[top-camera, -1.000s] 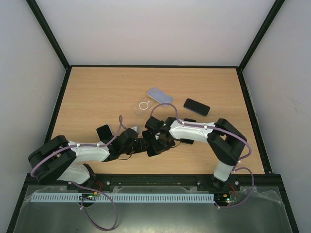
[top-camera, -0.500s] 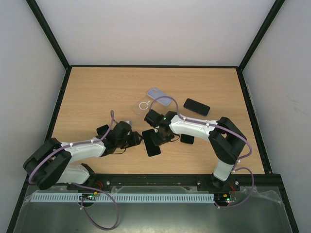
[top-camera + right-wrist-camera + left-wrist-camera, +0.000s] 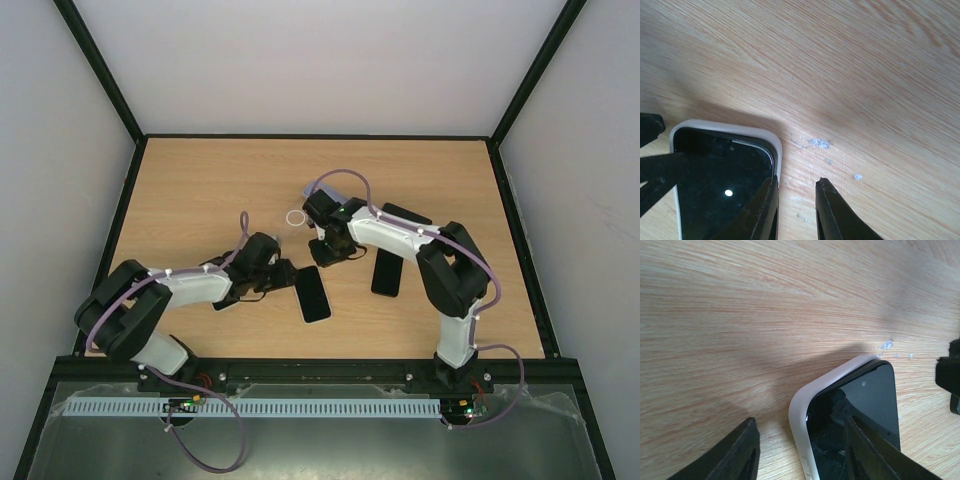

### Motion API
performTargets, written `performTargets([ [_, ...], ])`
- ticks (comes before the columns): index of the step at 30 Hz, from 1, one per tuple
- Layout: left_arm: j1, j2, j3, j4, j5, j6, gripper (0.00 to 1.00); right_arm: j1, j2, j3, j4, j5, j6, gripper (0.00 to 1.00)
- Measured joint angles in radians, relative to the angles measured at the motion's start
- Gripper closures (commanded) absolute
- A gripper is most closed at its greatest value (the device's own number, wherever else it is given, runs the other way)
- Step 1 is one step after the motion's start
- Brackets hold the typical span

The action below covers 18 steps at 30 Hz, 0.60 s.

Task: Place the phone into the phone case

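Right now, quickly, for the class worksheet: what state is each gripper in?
Left gripper: open, astride the cased phone's edge.
Right gripper: slightly open, holding nothing.

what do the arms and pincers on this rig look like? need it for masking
Both match. The left arm and right arm have white link shells between bulky black joints. A lilac cable loops along each, held by white ties. The left pincer and right pincer have plain black tapered fingers.

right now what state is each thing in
phone: flat, screen up and dark, in the case
case: white, wrapped round the phone's edge
left hand: open, astride the case's edge
right hand: slightly open, empty, at the case's corner
second phone: lying flat, untouched
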Motion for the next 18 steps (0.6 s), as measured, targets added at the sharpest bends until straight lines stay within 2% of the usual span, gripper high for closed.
performTargets([
  [9, 0.000, 0.048, 0.019, 0.026, 0.031, 0.022, 0.59, -0.007, 0.086, 0.045, 0.001, -0.057, -0.038, 0.85],
  [18, 0.000, 0.066, 0.025, 0.042, 0.038, 0.031, 0.64, -0.007, 0.114, 0.048, 0.002, -0.103, -0.058, 0.96],
])
